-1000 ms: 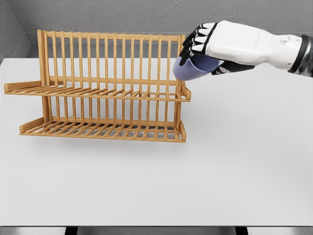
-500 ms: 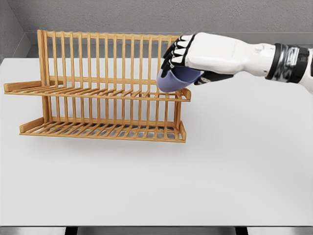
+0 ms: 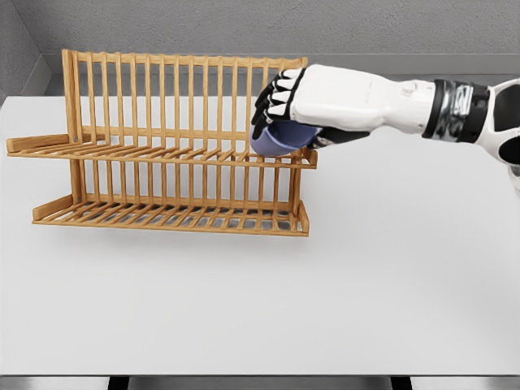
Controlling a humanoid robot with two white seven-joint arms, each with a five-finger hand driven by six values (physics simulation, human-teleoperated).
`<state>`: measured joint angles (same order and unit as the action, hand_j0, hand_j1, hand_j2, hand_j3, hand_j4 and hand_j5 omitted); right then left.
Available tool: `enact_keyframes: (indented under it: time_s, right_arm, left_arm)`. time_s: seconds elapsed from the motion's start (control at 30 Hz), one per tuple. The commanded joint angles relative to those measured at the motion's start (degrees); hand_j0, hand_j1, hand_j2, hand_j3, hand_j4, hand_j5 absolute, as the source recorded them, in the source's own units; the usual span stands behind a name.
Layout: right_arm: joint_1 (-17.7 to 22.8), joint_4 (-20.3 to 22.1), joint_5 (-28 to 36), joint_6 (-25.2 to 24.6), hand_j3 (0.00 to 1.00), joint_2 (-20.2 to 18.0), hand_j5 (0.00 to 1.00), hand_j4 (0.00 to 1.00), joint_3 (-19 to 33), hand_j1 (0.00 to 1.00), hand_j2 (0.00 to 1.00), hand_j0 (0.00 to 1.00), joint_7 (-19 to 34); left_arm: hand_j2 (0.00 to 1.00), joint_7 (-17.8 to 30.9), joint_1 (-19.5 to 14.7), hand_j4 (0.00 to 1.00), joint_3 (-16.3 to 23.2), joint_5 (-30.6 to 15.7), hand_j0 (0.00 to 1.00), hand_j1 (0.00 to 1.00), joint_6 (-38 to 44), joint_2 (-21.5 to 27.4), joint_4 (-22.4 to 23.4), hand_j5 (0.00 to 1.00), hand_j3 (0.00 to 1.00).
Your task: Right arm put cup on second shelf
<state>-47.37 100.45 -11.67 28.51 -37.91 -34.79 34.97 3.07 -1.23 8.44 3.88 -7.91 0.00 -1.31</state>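
Note:
A wooden two-tier dish rack stands on the white table's left half. Its upper shelf is a slatted ledge and its lower shelf sits below and nearer. My right hand reaches in from the right and is shut on a blue cup, which is tilted with its mouth up and toward the right. The cup hangs just over the right end of the upper shelf; whether it touches the slats I cannot tell. My fingers cover the cup's top. The left arm is out of view.
The white table spreads wide to the right of and in front of the rack. A grey wall runs behind the rack. The table's front edge lies near the bottom of the picture.
My right hand has carried the cup leftward and slightly down, from beside the rack's right post to over the right end of the upper shelf. More forearm shows now.

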Motion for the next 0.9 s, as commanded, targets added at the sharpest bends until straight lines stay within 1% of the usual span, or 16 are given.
enact_keyframes:
  time_s: [0.0,0.07,0.37,0.5,0.53,0.57,0.6,0.63,0.67,0.87]
  right_arm:
    - [0.0,0.0,0.2,-0.2,0.66,-0.1,0.66,0.66,-0.5,0.66,0.66,0.66,0.0]
    - [0.0,0.0,-0.7,-0.3,0.66,-0.5,0.66,0.66,-0.2,0.66,0.66,0.66,0.0]
    - [0.2,0.0,-0.8,-0.3,0.67,-0.1,0.67,0.67,-0.7,0.67,0.67,0.67,0.0]
    - [0.4,0.0,-0.7,-0.2,0.69,-0.1,0.69,0.69,-0.9,0.69,0.69,0.69,0.0]
    - [0.4,0.0,-0.7,-0.2,0.70,-0.1,0.70,0.70,-1.6,0.70,0.70,0.70,0.0]
    - [0.4,0.0,-0.8,-0.2,0.74,0.0,0.74,0.74,-1.9,0.74,0.74,0.74,0.0]
    - [0.4,0.0,-0.7,-0.2,0.84,0.0,0.84,0.84,-2.0,0.84,0.84,0.84,0.0]
    - [0.4,0.0,-0.8,-0.2,0.89,0.0,0.89,0.89,-2.0,0.89,0.89,0.89,0.0]
    - [0.4,0.0,-0.8,-0.2,0.98,0.0,0.98,0.98,-1.9,0.98,0.98,0.98,0.0]
    - [0.4,0.0,-0.7,-0.1,1.00,-0.1,1.00,1.00,-1.9,1.00,1.00,1.00,0.0]
  left_arm:
    - [1.00,0.0,0.0,1.00,0.0,0.0,1.00,1.00,0.0,0.0,0.0,1.00,1.00]
    - [1.00,0.0,0.0,1.00,0.0,0.0,1.00,1.00,0.0,0.0,0.0,1.00,1.00]
    - [1.00,0.0,0.0,1.00,0.0,0.0,1.00,1.00,0.0,0.0,0.0,1.00,1.00]
    - [1.00,0.0,0.0,1.00,0.0,0.0,1.00,1.00,0.0,0.0,0.0,1.00,1.00]
    - [1.00,0.0,0.0,1.00,0.0,0.0,1.00,1.00,0.0,0.0,0.0,1.00,1.00]
    - [1.00,0.0,0.0,1.00,0.0,0.0,1.00,1.00,0.0,0.0,0.0,1.00,1.00]
    - [1.00,0.0,0.0,1.00,0.0,0.0,1.00,1.00,0.0,0.0,0.0,1.00,1.00]
    - [1.00,0.0,0.0,1.00,0.0,0.0,1.00,1.00,0.0,0.0,0.0,1.00,1.00]
    - [1.00,0.0,0.0,1.00,0.0,0.0,1.00,1.00,0.0,0.0,0.0,1.00,1.00]
    - [1.00,0.0,0.0,1.00,0.0,0.0,1.00,1.00,0.0,0.0,0.0,1.00,1.00]
